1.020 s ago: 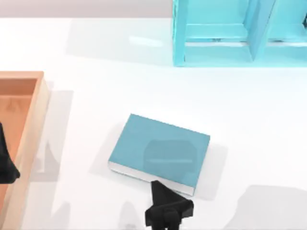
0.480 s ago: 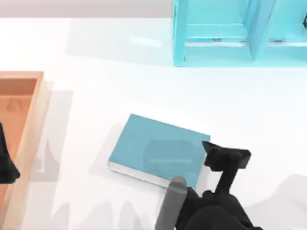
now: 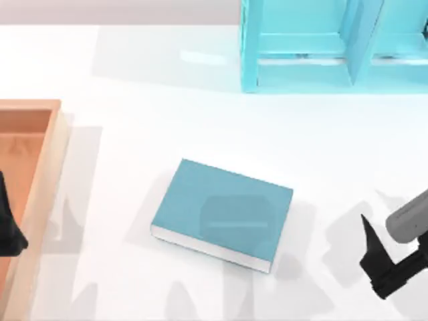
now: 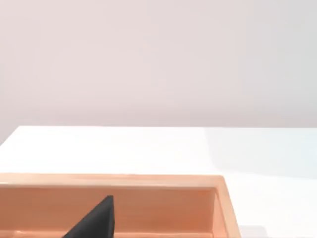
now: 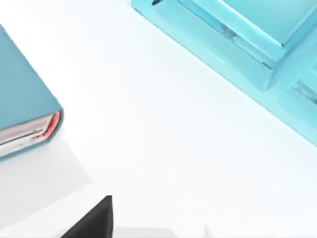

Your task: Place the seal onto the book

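Teal-blue covers and white page edges mark the book [image 3: 221,212], which lies flat near the middle of the white table [image 3: 167,114], slightly turned, so that one corner points toward 5 o'clock. Its top cover is bare; a faint paler patch shows on it. In the right wrist view a corner of the book [image 5: 22,94] shows its page edges with a red strip at the spine end. No stamp can be made out anywhere on the table or the book.

Off to the book's 4 o'clock, well apart from it, the right gripper [image 3: 384,267] hangs over the table's right side, a black pointed finger [image 3: 370,242] reaching toward 11 o'clock, with the grey arm link above it. Whether its fingers are apart or together cannot be told. One dark fingertip [image 5: 91,220] shows in the right wrist view over the bare table.

At the book's 1 o'clock, at the table's far edge, stands a light cyan shelf unit [image 3: 314,47] with open compartments. At the book's 9 o'clock, along the table's left edge, sits a wooden tray [image 3: 47,174]. The left gripper [image 3: 8,224] is parked over the tray; its state cannot be told. In the left wrist view a black fingertip [image 4: 96,220] shows against the tray's inner wall [image 4: 163,203].
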`<state>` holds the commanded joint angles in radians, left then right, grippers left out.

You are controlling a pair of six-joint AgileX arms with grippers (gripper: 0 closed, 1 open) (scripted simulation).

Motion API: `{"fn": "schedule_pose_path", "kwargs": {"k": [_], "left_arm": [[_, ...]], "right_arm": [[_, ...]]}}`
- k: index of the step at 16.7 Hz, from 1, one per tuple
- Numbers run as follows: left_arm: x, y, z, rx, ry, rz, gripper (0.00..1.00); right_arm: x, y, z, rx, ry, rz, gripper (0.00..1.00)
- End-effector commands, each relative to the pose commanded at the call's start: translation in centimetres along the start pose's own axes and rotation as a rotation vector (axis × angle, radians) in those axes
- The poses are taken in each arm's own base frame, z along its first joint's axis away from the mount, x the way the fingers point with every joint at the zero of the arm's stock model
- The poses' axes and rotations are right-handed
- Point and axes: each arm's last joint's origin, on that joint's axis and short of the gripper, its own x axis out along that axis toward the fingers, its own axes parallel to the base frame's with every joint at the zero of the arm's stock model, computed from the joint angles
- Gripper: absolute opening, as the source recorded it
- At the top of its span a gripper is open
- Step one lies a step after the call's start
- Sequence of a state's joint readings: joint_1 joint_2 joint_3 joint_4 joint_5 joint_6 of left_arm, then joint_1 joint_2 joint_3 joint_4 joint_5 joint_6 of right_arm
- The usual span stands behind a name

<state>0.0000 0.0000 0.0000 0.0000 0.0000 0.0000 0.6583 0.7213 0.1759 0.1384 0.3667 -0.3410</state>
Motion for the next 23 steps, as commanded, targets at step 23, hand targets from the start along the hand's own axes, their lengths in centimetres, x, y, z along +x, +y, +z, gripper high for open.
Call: {"fn": "schedule_pose_path", "kwargs": {"k": [23], "left_arm": [[0.5,0.4,3.6,0.036,0.197,0.032,1.00]], "right_arm": [[-4.4,-6.0,-5.3,0.539,-0.303,-0.349,1.00]]}}
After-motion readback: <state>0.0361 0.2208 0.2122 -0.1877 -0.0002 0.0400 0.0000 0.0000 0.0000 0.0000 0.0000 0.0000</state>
